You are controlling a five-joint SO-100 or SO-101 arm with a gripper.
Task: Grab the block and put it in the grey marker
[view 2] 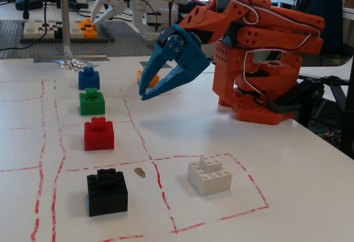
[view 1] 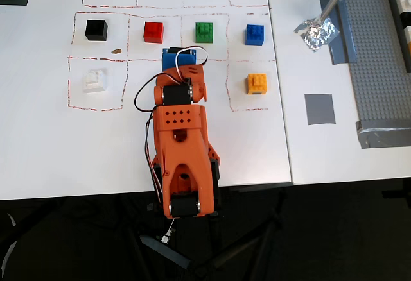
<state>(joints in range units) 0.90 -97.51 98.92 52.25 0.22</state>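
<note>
Trouble could start with picking the wrong brick: you have the gripper (view 2: 145,94) hanging above the table with its jaws nearly closed on nothing, closer to the orange brick (view 1: 257,83) than to the block (view 1: 94,80). The block sits alone in its red-outlined cell, away from the arm's base in the fixed view. The grey marker (view 1: 319,108) lies well apart, so a loose grasp risks dropping it mid-carry.
</note>
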